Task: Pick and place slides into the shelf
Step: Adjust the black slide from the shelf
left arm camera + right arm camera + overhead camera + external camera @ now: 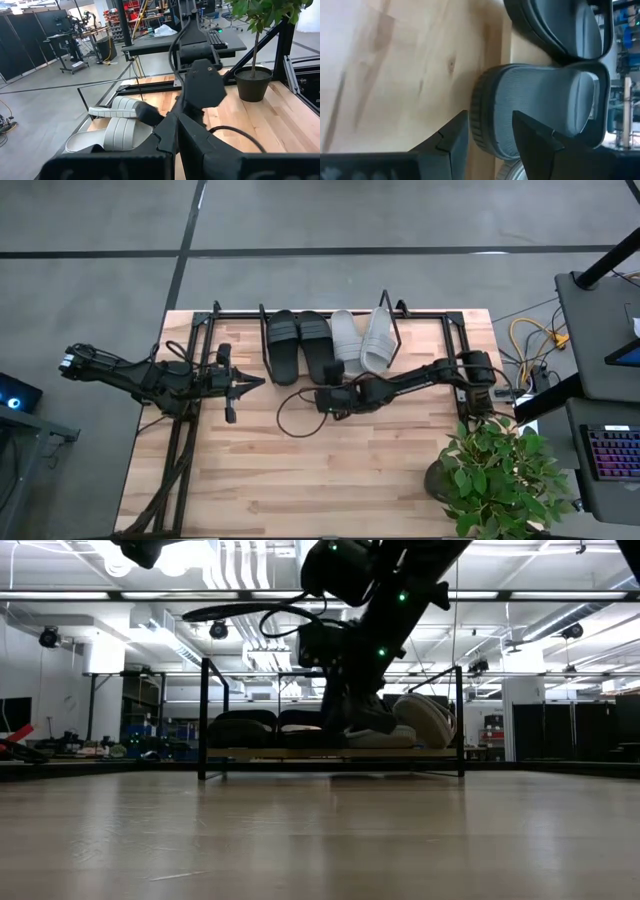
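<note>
Two black slides (283, 345) (316, 346) and two light grey slides (347, 340) (378, 338) lie side by side on the shelf (392, 320) at the table's far middle, soles on its board (300, 753). The rightmost grey slide leans tilted. My right gripper (326, 397) is open at the near end of the second black slide. In the right wrist view its fingers stand on either side of the heel rim (481, 120). My left gripper (233, 387) waits shut over the table's left part, holding nothing. My right gripper comes slanting down from the table's right at the second black slide's heel (490, 125). One finger (456, 142) is outside the heel rim and one (535, 147) is over the footbed. Whether either finger touches the slide, I cannot tell.
A potted plant (497, 475) stands at the near right corner. A dark cable loop (292, 420) hangs from the right arm over the table's middle. Black frame rails (178, 450) run along the left side. Bare wood lies toward the near edge.
</note>
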Robot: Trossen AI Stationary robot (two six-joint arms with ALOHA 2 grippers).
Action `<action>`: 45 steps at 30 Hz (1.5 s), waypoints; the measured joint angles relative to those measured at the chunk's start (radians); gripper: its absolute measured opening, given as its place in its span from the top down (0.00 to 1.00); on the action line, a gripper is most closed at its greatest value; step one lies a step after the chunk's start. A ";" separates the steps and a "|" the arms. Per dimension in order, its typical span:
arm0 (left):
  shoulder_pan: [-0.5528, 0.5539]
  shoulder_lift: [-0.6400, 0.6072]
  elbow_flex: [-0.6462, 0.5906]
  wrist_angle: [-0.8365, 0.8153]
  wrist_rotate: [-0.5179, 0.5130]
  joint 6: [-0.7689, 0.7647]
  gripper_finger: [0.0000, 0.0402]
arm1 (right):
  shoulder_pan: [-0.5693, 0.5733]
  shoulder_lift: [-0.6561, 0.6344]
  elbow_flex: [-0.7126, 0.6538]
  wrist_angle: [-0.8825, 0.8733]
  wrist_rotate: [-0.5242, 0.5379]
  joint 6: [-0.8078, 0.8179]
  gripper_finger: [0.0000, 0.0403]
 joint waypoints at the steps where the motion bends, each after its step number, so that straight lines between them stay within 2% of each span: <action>1: 0.000 0.001 0.000 0.001 0.000 0.000 1.00 | -0.002 0.000 -0.001 0.000 -0.002 0.008 0.64; 13: 0.000 0.000 0.000 0.001 0.000 -0.003 1.00 | -0.016 0.020 -0.005 0.011 -0.011 0.017 0.68; 30: 0.000 0.001 0.000 0.000 0.000 -0.003 1.00 | -0.020 0.032 -0.005 0.012 0.004 0.014 0.92; 45: 0.000 0.001 0.000 0.002 0.000 -0.003 1.00 | -0.020 0.034 0.063 0.026 -0.015 0.010 0.94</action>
